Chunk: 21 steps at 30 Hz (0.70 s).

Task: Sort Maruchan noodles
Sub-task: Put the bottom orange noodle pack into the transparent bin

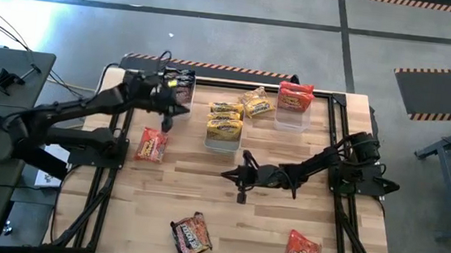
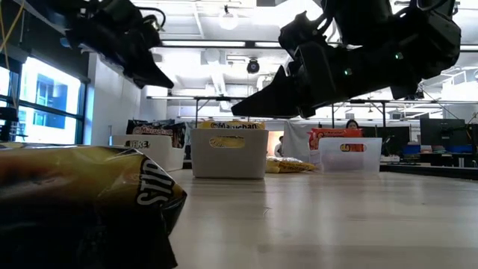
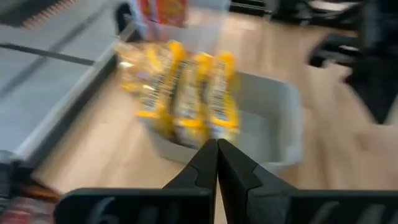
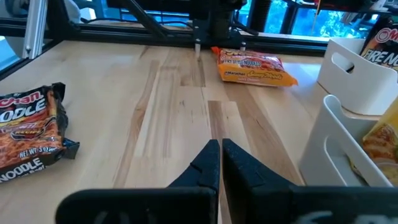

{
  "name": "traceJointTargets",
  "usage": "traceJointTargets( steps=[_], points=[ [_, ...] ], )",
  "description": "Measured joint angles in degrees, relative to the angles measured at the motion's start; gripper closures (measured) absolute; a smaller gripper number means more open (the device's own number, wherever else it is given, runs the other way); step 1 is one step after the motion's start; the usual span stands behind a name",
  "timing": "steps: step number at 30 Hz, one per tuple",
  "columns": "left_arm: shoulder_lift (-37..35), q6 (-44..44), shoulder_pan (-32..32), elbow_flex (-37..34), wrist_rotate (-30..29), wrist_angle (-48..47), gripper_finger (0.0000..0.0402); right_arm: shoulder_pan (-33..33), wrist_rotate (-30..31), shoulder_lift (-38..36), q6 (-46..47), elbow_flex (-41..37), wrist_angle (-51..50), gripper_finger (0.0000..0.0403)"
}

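High view shows the left gripper (image 1: pixel 167 125) hanging over the back-left tabletop (image 1: pixel 225 218), fingers pressed together on nothing, between the dark-packet bin (image 1: pixel 181 85) and the yellow-packet bin (image 1: pixel 223 135). Nearest loose packet is the red-orange one (image 1: pixel 151 145), lying just in front of it toward the near edge, long axis roughly front to back. Right gripper (image 1: pixel 240 196) is pinched closed mid-table, empty. I'd guess the left arm takes it, being much nearer.

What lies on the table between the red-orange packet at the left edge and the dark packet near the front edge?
Nothing: in the high view, bare wood runs from the red-orange packet to the dark packet.
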Motion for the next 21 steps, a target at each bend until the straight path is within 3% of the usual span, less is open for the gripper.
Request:
traceJointTargets(
  steps=[4, 7, 10, 15, 21],
  points=[
    [-2.3, -3.8, -7.0, -3.0, -0.2, 0.8, 0.0401, 0.0, -0.3, -0.1, 0.4, 0.1, -0.6, 0.0402],
    [-3.3, -6.1, -13.3, -6.9, -4.7, 6.0, 0.0401, 0.5, -2.7, -2.2, 0.5, 1.3, -8.3, 0.0402],
    [-3.3, -10.1, -19.1, -12.2, -10.2, 15.4, 0.0401, 2.4, -2.4, -6.3, 3.2, 3.8, -21.6, 0.0403],
    [-2.4, -16.6, -26.3, -21.2, -13.9, 34.7, 0.0401, 7.9, 0.3, -12.4, 11.8, 9.0, -48.6, 0.0403],
    [-2.3, -19.6, -33.1, -27.3, -20.6, 48.2, 0.0401, 17.1, -6.1, -15.5, 31.6, 15.8, -77.4, 0.0403]
  ],
)
